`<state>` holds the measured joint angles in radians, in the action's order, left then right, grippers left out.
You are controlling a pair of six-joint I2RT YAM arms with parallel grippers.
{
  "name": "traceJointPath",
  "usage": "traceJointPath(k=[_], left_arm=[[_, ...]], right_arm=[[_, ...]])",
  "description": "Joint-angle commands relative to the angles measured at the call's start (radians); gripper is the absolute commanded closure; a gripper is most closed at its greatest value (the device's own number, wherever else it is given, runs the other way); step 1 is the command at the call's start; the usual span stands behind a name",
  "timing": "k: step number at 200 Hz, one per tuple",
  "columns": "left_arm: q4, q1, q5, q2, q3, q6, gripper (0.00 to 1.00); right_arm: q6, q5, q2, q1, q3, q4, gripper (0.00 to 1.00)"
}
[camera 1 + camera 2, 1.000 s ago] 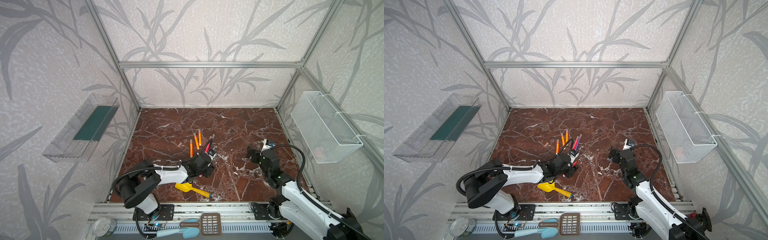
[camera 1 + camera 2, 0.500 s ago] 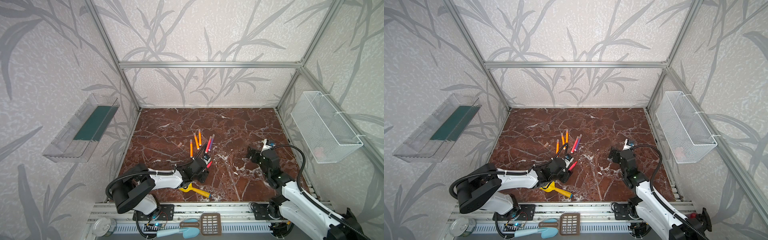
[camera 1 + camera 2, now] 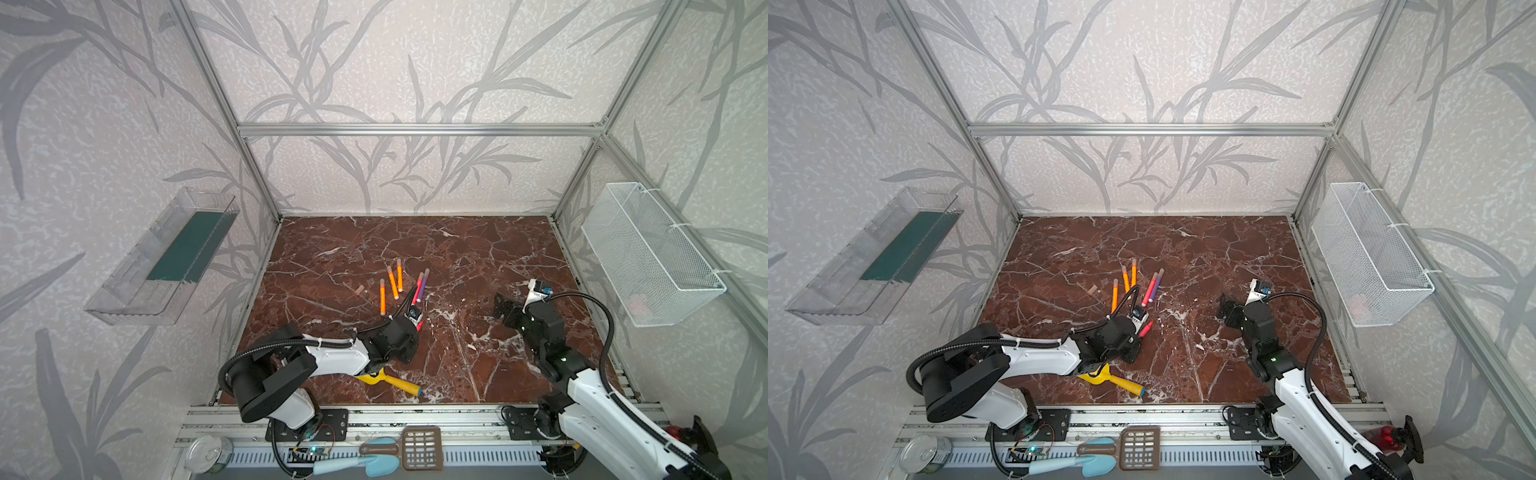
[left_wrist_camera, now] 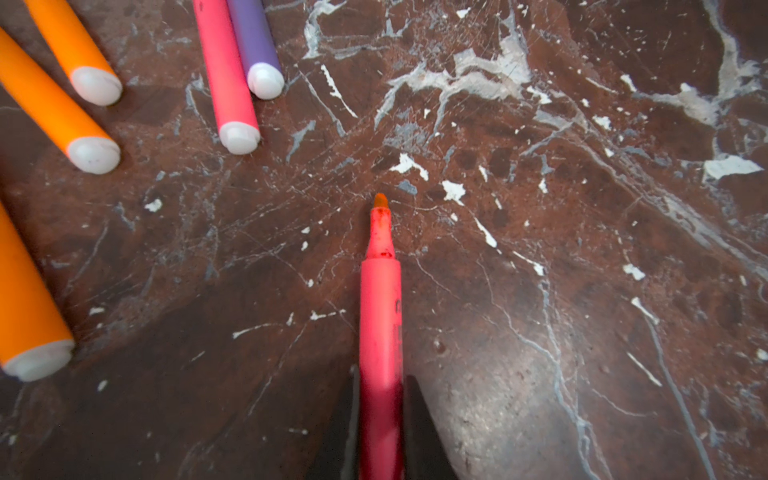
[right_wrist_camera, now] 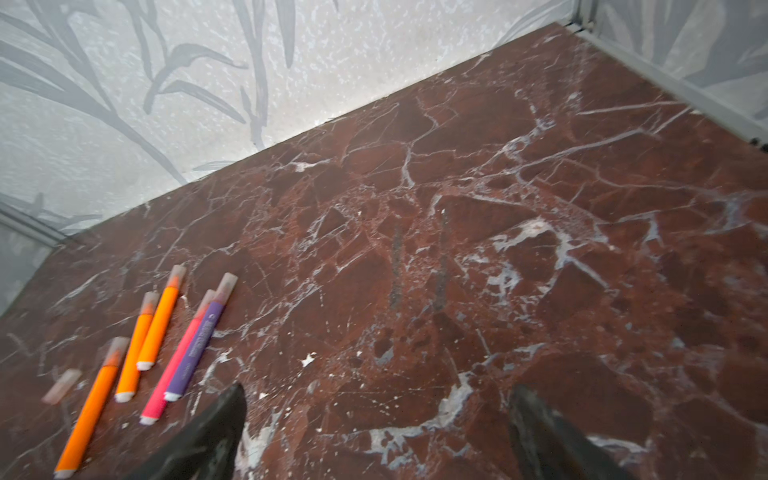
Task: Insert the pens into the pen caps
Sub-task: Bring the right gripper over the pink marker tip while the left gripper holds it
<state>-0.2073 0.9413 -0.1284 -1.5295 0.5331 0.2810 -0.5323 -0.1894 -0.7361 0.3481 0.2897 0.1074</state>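
Observation:
My left gripper (image 4: 380,382) is shut on an uncapped pink-red pen (image 4: 380,316), low over the marble, with the bare tip pointing away from the jaws. In both top views that pen (image 3: 419,325) (image 3: 1146,328) pokes out beside the left gripper (image 3: 405,334). Ahead of it lie capped pens: three orange (image 3: 382,296), one pink (image 3: 419,286) and one purple (image 3: 423,284). A loose pen cap (image 3: 359,290) (image 5: 62,386) lies left of them. My right gripper (image 5: 376,399) (image 3: 500,307) is open and holds nothing, well right of the pens.
A yellow toy shovel (image 3: 388,382) lies by the front edge, partly under the left arm. A wire basket (image 3: 648,257) hangs on the right wall and a clear tray (image 3: 162,262) on the left wall. A can (image 3: 208,453) and scoops sit on the front rail.
My left gripper has shut on the pink-red pen and drawn back a little toward the front left. The right arm has stayed where it was.

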Motion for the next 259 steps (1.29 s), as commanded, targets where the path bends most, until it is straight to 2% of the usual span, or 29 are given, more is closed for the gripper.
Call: traceJointPath(k=[1, 26, 51, 66, 84, 116, 130, 153, 197, 230, 259], left_arm=[[0.091, -0.001, -0.058, -0.009, 0.013, 0.023, 0.92], [0.112, -0.005, -0.100, 0.078, 0.014, 0.052, 0.96], [0.104, -0.007, -0.050, 0.189, 0.008, 0.042, 0.99], [0.079, -0.007, -0.009, 0.253, -0.005, 0.034, 0.99], [-0.006, -0.007, 0.060, 0.320, -0.046, 0.026, 1.00], [-0.041, -0.007, 0.176, 0.418, -0.094, 0.011, 0.99], [-0.055, -0.007, 0.188, 0.440, -0.110, 0.015, 0.99], [-0.060, -0.007, 0.185, 0.452, -0.124, 0.022, 0.99], [-0.085, -0.006, 0.200, 0.491, -0.148, 0.015, 0.99], [-0.075, -0.007, 0.190, 0.524, -0.158, 0.014, 0.99], [-0.073, -0.007, 0.176, 0.532, -0.167, 0.013, 0.99]], right_arm=[[-0.068, 0.126, 0.010, 0.064, 0.000, 0.011, 0.06], [-0.147, 0.101, 0.017, 0.262, -0.021, 0.101, 0.06], [-0.189, -0.009, -0.030, 0.488, -0.041, 0.238, 0.06], [-0.210, 0.001, -0.099, 0.558, -0.029, 0.323, 0.06], [-0.245, 0.072, -0.208, 0.581, 0.008, 0.409, 0.07], [-0.283, 0.152, -0.383, 0.590, 0.087, 0.504, 0.16], [-0.288, 0.180, -0.442, 0.596, 0.115, 0.547, 0.20], [-0.298, 0.191, -0.512, 0.607, 0.158, 0.571, 0.21], [-0.349, 0.190, -0.613, 0.611, 0.176, 0.659, 0.32], [-0.364, 0.184, -0.640, 0.613, 0.184, 0.671, 0.44], [-0.365, 0.176, -0.631, 0.621, 0.182, 0.670, 0.67]])
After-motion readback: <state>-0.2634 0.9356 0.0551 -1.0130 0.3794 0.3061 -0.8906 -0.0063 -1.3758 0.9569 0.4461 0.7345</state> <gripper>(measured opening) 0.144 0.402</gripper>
